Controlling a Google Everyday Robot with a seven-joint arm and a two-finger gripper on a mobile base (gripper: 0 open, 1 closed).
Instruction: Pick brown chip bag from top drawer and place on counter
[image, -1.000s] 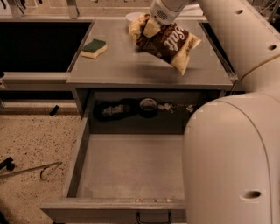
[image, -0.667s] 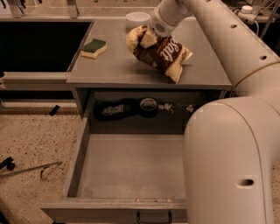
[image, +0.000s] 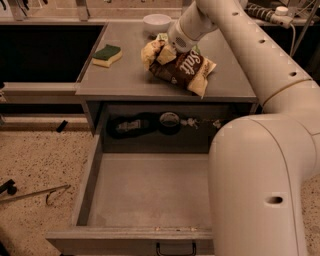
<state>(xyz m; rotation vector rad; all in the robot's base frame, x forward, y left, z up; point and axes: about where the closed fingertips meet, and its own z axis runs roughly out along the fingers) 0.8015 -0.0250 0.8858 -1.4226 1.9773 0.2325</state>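
A white, smooth-shelled robot arm (image: 260, 165) reaches over the grey matte counter (image: 125, 77), its rounded wrist bearing down on the brown chip bag (image: 186, 67). The gripper (image: 170, 48) sits at the bag's crumpled upper-left end, where the cream-yellow foil is bunched into folds. The wrist hides the pincer's tip, so whether it is closed on the bag or has let go cannot be told. The bag, dark brown and crinkled with white "Salt" lettering, lies tilted across the right half of the counter. Its lower cream-yellow end points toward the front right edge and appears to touch the surface. Just behind the bag stands a small round white bowl (image: 156, 22). Well apart to the left lies a wavy-edged sponge (image: 107, 55), green on top and yellow beneath. Below the counter's thin edge, the top drawer (image: 150, 192) is pulled fully out toward the camera. It is a wide, shallow grey metal tray with a plain flat bottom, upright side walls and a small dark handle (image: 176, 248) on its front lip. In the dim recess behind the drawer sit a dark ring-shaped roll (image: 169, 121) and a dark flattened object (image: 127, 125) beside it. The floor (image: 40, 155) to the left is speckled beige stone, with a thin metal rod (image: 32, 194) lying across it.
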